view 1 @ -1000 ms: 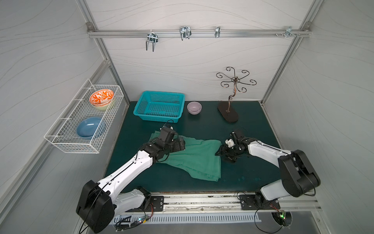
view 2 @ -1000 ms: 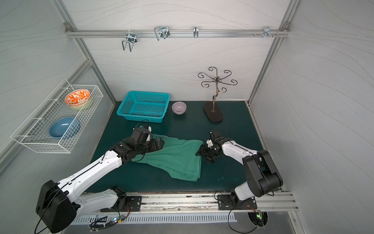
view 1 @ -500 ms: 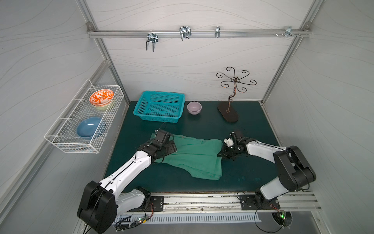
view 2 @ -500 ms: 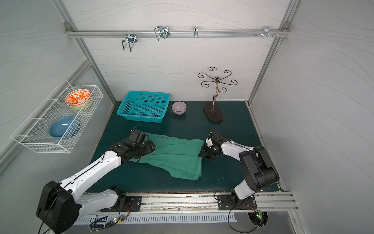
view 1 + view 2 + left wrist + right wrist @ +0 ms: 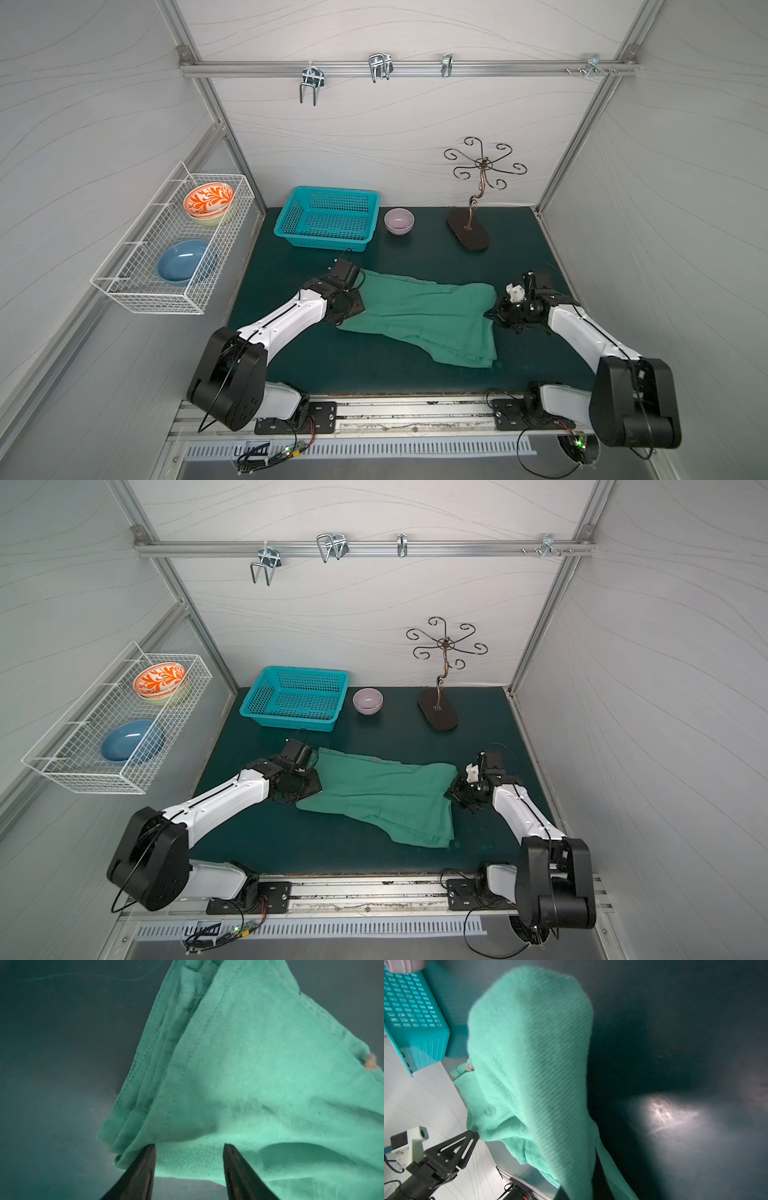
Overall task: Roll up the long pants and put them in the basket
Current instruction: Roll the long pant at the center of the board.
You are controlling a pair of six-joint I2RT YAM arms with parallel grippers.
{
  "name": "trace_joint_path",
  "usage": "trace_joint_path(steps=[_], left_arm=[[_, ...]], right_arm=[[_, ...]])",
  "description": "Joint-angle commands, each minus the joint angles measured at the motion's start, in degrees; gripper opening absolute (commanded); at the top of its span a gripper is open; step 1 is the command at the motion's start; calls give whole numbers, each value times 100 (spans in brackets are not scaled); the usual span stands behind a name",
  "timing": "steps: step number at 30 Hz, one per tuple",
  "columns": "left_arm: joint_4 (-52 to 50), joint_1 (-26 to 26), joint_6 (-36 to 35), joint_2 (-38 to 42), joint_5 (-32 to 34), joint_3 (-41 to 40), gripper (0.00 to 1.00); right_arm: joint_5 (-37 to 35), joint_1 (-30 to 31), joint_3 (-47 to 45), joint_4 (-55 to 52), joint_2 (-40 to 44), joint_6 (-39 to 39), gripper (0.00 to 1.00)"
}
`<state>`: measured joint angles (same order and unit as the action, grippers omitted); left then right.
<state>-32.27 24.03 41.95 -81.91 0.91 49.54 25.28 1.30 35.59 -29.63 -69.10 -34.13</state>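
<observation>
While the right hand (image 5: 496,312) pinches the long pants (image 5: 419,316), the left hand (image 5: 189,1145) stands half open at their edge.

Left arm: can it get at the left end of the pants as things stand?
Likely yes: the left hand sits at the long pants edge, fingers apart over the cloth, nothing blocking.

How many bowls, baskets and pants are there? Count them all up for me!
Bowls: 4 (orange bowl, pale bowl seemingly stacked under it, blue bowl, lilac bowl)
Baskets: 2 (turquoise basket, wire basket)
Pants: 1 (green pants)
Total: 7
</observation>
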Motion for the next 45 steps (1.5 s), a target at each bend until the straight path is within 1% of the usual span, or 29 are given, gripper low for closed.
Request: trace_joint_path(steps=[1, 5, 9, 12, 15, 18, 20, 22, 24, 26, 27, 28, 30, 32, 33, 35, 38, 40, 42, 43, 45], left_arm=[[284, -21, -89, -397, -39, 358, 51], [514, -24, -179, -1009, 91, 666, 46], [684, -22, -399, -1754, 27, 1266, 39], [704, -17, -576, -2229, -52, 1729, 38], [726, 5, -798, -2649, -168, 2207, 39], [710, 78, -958, -3116, -249, 2716, 42], [671, 151, -1028, -3352, -288, 3038, 46], [649, 214, -1009, -3397, -366, 3232, 51], [550, 231, -1043, -3138, -489, 3231, 56], [361, 346, -1310, -2630, -101, 3079, 68], [298, 401, -1449, -2300, 143, 2909, 76], [242, 466, -1572, -1962, 412, 2711, 81], [135, 571, -1725, -1379, 839, 2334, 87], [28, 722, -1834, -827, 1045, 2004, 88], [40, 877, -1942, -547, 1114, 1822, 87], [172, 1294, -2151, -16, 1052, 1466, 84], [631, 2158, -2437, 709, 873, 867, 82], [1238, 2868, -2756, 1139, 839, 382, 82], [1836, 3480, -3136, 1382, 857, -35, 81], [2083, 3691, -3301, 1422, 678, -192, 81], [2233, 4008, -3395, 1321, 461, -227, 81]], right_arm=[[-226, -93, 2, -492, 224, 89, 0], [-335, -130, -21, -842, 458, -103, 0], [-275, -121, -213, -1179, 873, -567, 0], [-188, -38, -393, -1420, 1249, -866, 0], [-258, 279, -404, -1738, 1464, -1049, 0], [-451, 592, -478, -1808, 1758, -1337, 0], [-597, 722, -484, -1847, 1917, -1461, 0], [-685, 766, -420, -1976, 1970, -1432, 0], [-732, 765, -372, -2124, 1979, -1308, 0], [-741, 771, -356, -2167, 2003, -1270, 0], [-731, 780, -351, -2163, 2023, -1295, 0], [-736, 819, -336, -2161, 2028, -1335, 0], [-807, 924, -270, -2153, 1992, -1391, 0], [-881, 1046, -182, -2114, 1889, -1446, 0], [-899, 1125, -124, -2086, 1817, -1489, 0], [-964, 1314, -2, -2015, 1631, -1585, 0], [-1108, 1660, 207, -1922, 1309, -1853, 0], [-1181, 1861, 341, -1873, 1044, -2086, 0], [-1169, 2004, 443, -1856, 754, -2228, 0], [-1165, 2067, 501, -1890, 615, -2263, 0], [-1214, 2167, 603, -1981, 403, -2288, 0]])
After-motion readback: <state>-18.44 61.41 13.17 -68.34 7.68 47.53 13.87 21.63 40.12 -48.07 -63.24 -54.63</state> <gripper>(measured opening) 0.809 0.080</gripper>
